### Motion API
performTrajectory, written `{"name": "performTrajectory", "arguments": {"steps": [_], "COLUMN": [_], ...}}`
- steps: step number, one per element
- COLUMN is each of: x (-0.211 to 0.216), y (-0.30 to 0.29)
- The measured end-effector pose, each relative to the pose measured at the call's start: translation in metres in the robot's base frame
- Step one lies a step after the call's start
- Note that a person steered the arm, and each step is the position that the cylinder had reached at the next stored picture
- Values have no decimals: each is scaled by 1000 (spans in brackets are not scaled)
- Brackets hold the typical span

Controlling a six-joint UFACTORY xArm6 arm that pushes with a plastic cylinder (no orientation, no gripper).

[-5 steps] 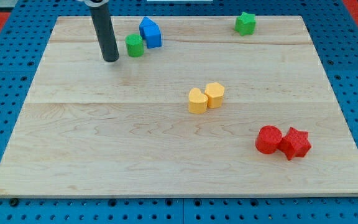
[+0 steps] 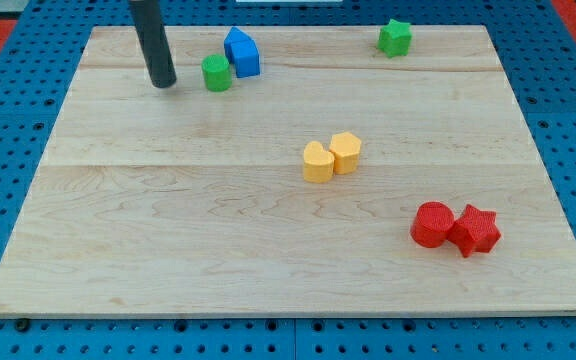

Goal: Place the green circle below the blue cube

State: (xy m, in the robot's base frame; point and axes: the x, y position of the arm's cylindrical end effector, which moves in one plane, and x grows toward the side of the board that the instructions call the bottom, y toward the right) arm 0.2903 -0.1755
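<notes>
board (image 2: 168, 230): whole, edges in view | rod: top cut off by frame, my tip (image 2: 163, 84) bare, holding nothing, left of green circle (image 2: 216, 73), apart | green circle touches blue cube (image 2: 241, 52), lower-left | counts: 2 green, 2 yellow, 2 red, 2 blue

All I see of my arm is the rod: plain straight cylinder, dark grey/near-black, matte w/ a faint sheen down one side. No markings, screws or cables visible. My tip (image 2: 162, 83) is flat-cut, same width as the shaft, no taper.
</notes>
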Motion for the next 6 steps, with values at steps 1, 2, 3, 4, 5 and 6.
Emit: {"name": "performTrajectory", "arguments": {"steps": [1, 2, 3, 4, 5, 6], "x": [-24, 6, 30, 26, 2, -5], "y": [10, 34, 57, 35, 26, 68]}}
